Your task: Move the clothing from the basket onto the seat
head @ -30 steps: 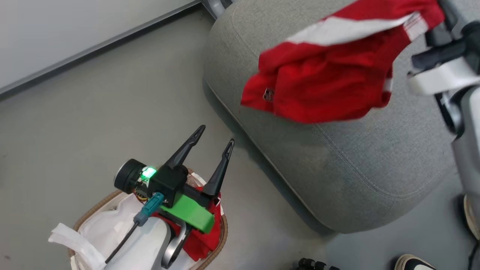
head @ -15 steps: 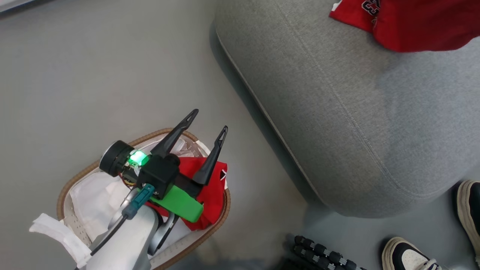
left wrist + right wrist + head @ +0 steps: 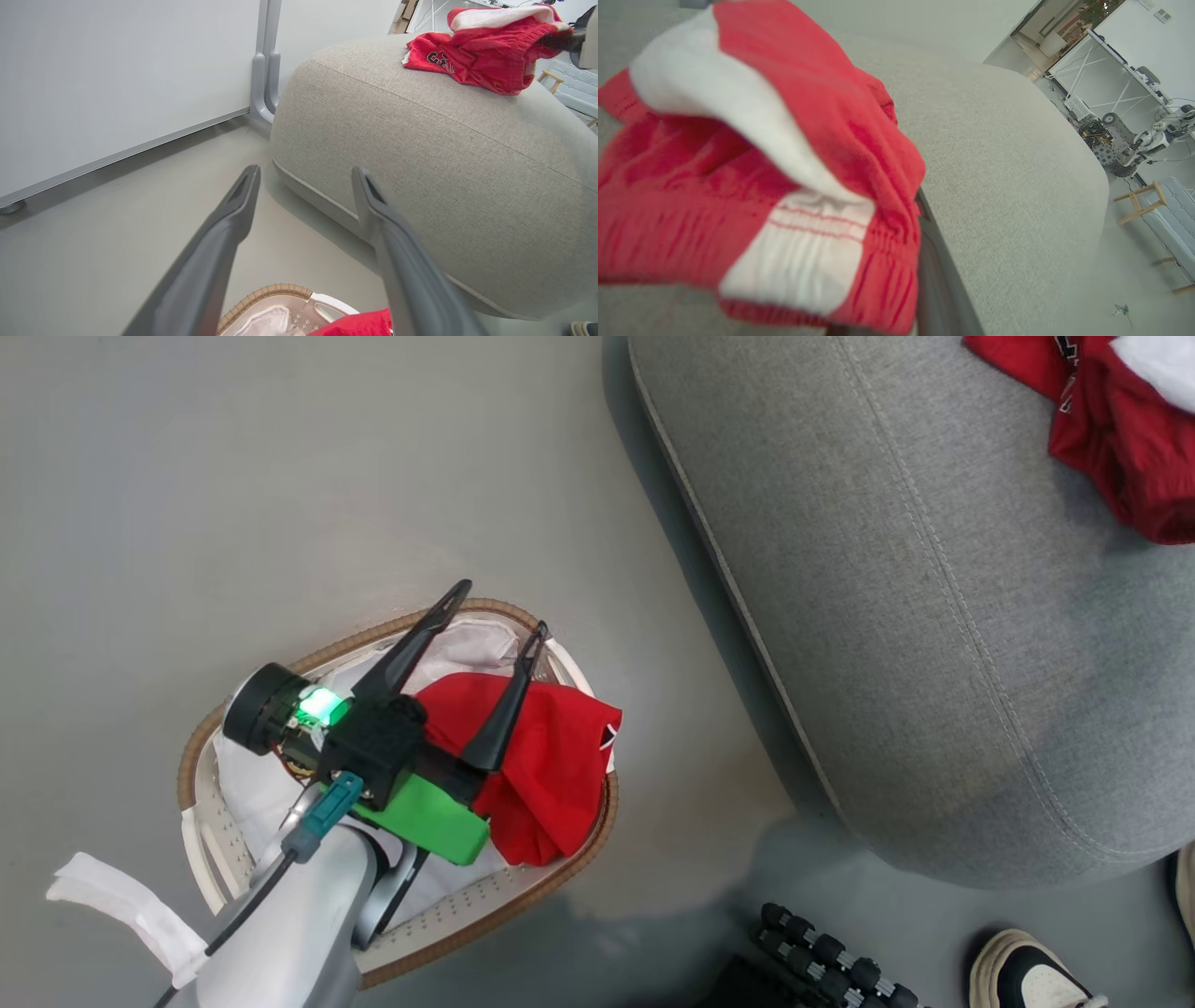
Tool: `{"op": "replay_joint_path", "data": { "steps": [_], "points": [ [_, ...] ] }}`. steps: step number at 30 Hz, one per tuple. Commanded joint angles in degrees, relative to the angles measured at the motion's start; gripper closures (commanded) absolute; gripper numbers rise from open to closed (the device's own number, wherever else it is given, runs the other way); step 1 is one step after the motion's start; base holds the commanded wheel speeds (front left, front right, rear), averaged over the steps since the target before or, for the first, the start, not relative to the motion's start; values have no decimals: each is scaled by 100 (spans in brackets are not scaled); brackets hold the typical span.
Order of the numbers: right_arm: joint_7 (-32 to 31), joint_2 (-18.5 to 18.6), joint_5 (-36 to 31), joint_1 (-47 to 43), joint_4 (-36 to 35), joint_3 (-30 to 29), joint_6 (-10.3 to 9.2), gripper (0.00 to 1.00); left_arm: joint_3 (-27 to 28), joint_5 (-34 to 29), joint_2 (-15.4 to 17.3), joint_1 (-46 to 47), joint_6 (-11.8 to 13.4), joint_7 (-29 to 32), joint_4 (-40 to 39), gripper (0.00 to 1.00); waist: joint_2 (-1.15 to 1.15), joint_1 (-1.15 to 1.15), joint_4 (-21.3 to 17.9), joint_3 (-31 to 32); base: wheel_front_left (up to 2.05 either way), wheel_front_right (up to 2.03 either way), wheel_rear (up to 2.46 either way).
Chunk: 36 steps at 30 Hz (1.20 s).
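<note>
A red piece of clothing [image 3: 551,775] lies in the basket [image 3: 605,803], partly over its brown rim. My left gripper [image 3: 502,609] hovers open just above it, fingers spread and nothing between them. In the left wrist view the same gripper [image 3: 306,171] points at the grey seat [image 3: 444,163], with the basket rim [image 3: 271,293] below. A second red and white piece of clothing [image 3: 1120,448] rests on the seat [image 3: 934,616] at its far right. My right gripper is shut on this clothing [image 3: 761,163], which drapes over its dark finger [image 3: 936,289].
A person's shoe [image 3: 1027,980] and a black ribbed object [image 3: 831,966] sit on the floor by the seat's near corner. The white liner [image 3: 121,905] lies inside the basket. A white wall panel [image 3: 117,70] stands beyond the grey floor.
The head camera has turned, shifting the whole picture. The red garment that hung in the air from my right gripper now touches the seat. My left gripper stays open over the basket.
</note>
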<state>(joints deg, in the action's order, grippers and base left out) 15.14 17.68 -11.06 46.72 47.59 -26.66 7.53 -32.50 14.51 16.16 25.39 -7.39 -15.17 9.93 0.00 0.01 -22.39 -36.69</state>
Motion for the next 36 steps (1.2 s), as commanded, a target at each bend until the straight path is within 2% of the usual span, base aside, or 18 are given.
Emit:
{"op": "replay_joint_path", "data": {
  "steps": [1, 2, 3, 4, 5, 14, 22, 27, 36],
  "points": [
    [1, -42, -81, -228, -4, -113, -8, 82, 45, 23, 30, 25, -17, 3, 30, 0, 0, -1, 6, 65, 0, 0, 0],
    [1, -81, -96, -338, -20, -187, -8, 67, 66, 28, 16, 0, -17, 3, 48, 0, 0, -1, 4, 93, 0, 0, 0],
    [1, -141, -116, -467, -62, -254, -8, 43, 84, 38, -5, -32, -17, 3, 70, 0, 0, -1, 2, 145, 0, 0, 0],
    [1, -187, -144, -582, -98, -290, -8, 6, 99, 46, -25, -61, -17, 3, 85, 0, 0, -1, 1, 189, 0, 0, 0],
    [1, -252, -140, -714, -146, -357, -8, 0, 120, 55, -47, -94, -17, 3, 105, 0, 0, -1, 1, 251, 0, 0, 0],
    [1, -780, -72, -1798, -611, -591, -8, 0, 371, 72, -247, -344, -17, 3, 215, 0, 0, -1, 16, 761, 0, 0, 0],
    [1, -1118, -4, -2489, -1049, -328, -8, 0, 643, 60, -459, -592, -17, 3, 312, 0, 0, -1, 153, 1160, 0, 0, 0],
    [1, -1140, 152, -2678, -1211, -1, -8, 0, 812, 22, -590, -731, -17, 3, 366, 0, 0, -1, 308, 1383, 0, 0, 0],
    [1, -1221, 609, -2888, -1970, 1265, -7, 0, 1201, -44, -876, -983, -17, 3, 445, 0, 0, -1, 767, 1806, 0, 0, 0]
  ]
}}
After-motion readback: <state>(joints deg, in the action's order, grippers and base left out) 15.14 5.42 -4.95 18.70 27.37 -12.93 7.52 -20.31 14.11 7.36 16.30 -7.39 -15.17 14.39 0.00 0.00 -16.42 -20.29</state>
